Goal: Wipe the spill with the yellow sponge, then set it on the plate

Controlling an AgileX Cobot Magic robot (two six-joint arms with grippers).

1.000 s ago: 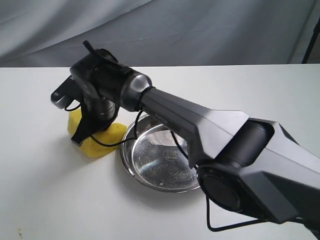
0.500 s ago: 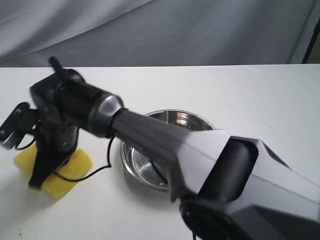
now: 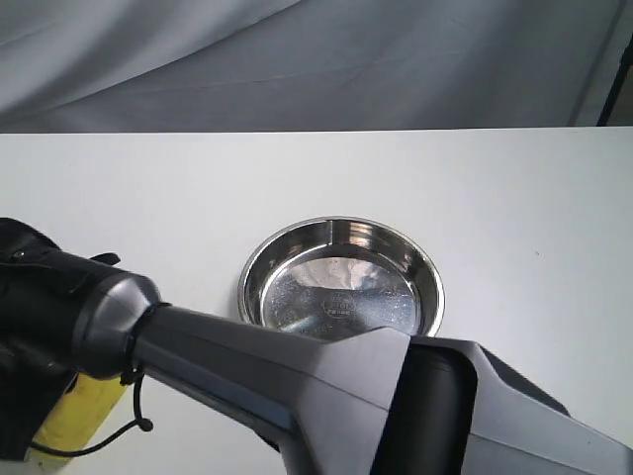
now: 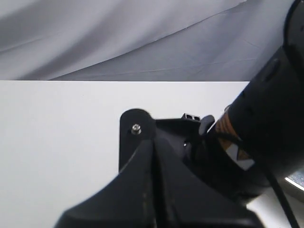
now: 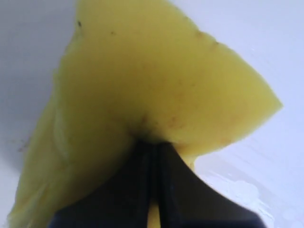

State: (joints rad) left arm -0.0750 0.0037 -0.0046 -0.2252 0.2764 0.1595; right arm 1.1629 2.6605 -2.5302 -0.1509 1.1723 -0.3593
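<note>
One plate, yellow sponge well apart

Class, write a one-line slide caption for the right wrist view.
Right gripper shut on the pinched yellow sponge, white table behind it.

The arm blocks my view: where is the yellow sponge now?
Exterior view, lower-left corner: the yellow sponge sits left of the plate, mostly under the arm, pinched in the right gripper.
</note>
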